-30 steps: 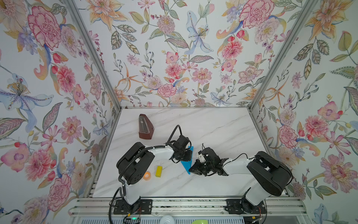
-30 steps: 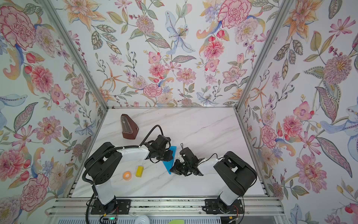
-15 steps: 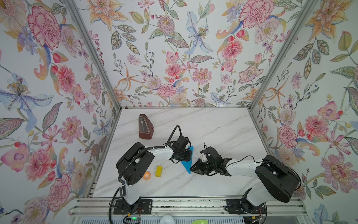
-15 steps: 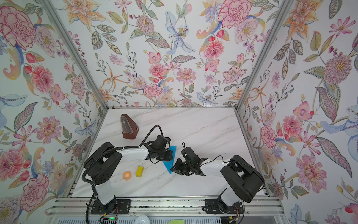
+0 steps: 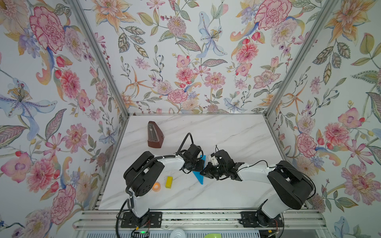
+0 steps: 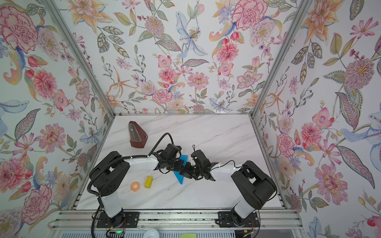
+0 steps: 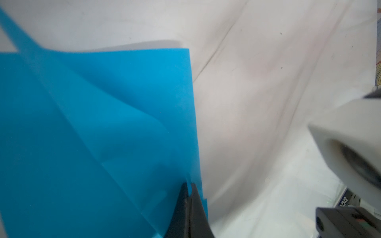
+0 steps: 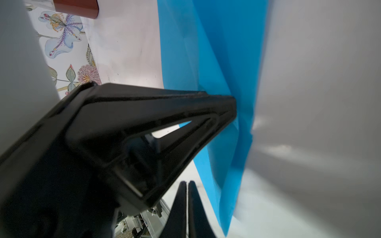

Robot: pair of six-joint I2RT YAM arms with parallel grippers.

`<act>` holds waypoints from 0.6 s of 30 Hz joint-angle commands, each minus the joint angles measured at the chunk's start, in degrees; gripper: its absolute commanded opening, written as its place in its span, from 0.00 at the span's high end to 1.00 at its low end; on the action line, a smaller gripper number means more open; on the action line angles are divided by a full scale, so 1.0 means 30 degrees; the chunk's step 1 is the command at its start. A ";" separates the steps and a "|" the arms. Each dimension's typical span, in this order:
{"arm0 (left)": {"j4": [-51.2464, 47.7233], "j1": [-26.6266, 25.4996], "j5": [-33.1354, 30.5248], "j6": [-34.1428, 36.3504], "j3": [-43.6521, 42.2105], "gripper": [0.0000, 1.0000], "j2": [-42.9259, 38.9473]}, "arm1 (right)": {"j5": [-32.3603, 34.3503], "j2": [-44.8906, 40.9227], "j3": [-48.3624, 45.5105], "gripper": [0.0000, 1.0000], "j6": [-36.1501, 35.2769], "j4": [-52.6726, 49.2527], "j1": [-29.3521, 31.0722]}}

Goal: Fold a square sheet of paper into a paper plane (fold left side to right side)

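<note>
The square sheet of paper (image 5: 198, 178) (image 6: 179, 178) is bright blue and folded into a narrow pointed paper plane shape. It lies flat on the marble table between both arms. My left gripper (image 7: 189, 184) (image 5: 200, 165) is shut, its tips resting on the paper (image 7: 99, 131) close to its straight edge. My right gripper (image 8: 187, 182) (image 5: 203, 172) is shut with nothing in it, just beside the paper's (image 8: 226, 61) long edge. The left gripper's fingers (image 8: 165, 111) lie across the paper in the right wrist view. Both arms hide the paper's middle in both top views.
A brown metronome (image 5: 154, 136) stands at the back left. A small yellow block (image 5: 169, 182) and an orange ring (image 5: 156, 186) lie front left beside the left arm. Flowered walls close in the table on three sides.
The right arm's elbow swung outward and came back, and its gripper edged slightly closer to the paper. The left arm and the paper have stayed put.
</note>
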 commanded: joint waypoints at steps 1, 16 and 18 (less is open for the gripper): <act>-0.1030 0.0215 -0.1161 0.0027 -0.0745 1.00 0.0634 | -0.0339 0.0721 0.0307 0.94 0.0084 0.0913 -0.0243; -0.1279 0.0394 -0.2003 0.0034 -0.0569 1.00 0.0380 | 0.0432 0.1933 -0.1226 0.97 0.0073 0.0519 -0.0310; -0.1315 0.0469 -0.2095 0.0023 -0.0489 1.00 0.0353 | 0.0498 0.1791 -0.1393 0.97 0.0029 0.0411 -0.0319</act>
